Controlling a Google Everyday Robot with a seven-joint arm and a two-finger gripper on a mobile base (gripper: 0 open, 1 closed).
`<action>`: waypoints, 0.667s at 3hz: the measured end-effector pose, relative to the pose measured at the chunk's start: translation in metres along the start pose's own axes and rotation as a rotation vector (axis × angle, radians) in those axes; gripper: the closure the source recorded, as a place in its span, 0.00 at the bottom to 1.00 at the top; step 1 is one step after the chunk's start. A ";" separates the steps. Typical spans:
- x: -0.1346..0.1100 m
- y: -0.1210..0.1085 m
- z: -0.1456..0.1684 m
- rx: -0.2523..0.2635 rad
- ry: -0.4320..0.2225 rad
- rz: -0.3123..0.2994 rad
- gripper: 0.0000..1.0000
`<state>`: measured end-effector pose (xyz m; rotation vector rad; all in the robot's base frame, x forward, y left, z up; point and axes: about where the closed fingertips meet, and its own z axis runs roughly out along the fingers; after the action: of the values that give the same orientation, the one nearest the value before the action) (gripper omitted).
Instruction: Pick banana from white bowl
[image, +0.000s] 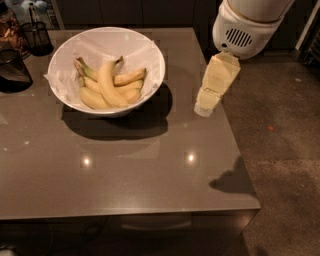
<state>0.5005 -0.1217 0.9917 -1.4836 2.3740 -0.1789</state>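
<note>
The white bowl, lined with crumpled white paper, stands at the back left of the brown table. Several yellow bananas lie in it, one on top with its stem pointing to the back right. My gripper, cream-coloured under the white arm housing, hangs over the table's right side. It is to the right of the bowl, apart from it and higher than the tabletop. It holds nothing that I can see.
A dark wire-mesh cup and a dark round object stand at the table's far left. The table's right edge drops to a speckled floor. Dark cabinets run along the back.
</note>
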 end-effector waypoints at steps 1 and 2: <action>-0.049 0.016 0.010 -0.029 -0.020 -0.049 0.00; -0.051 0.015 0.008 -0.022 -0.036 -0.040 0.00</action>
<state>0.5103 -0.0692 0.9908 -1.5326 2.3265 -0.1352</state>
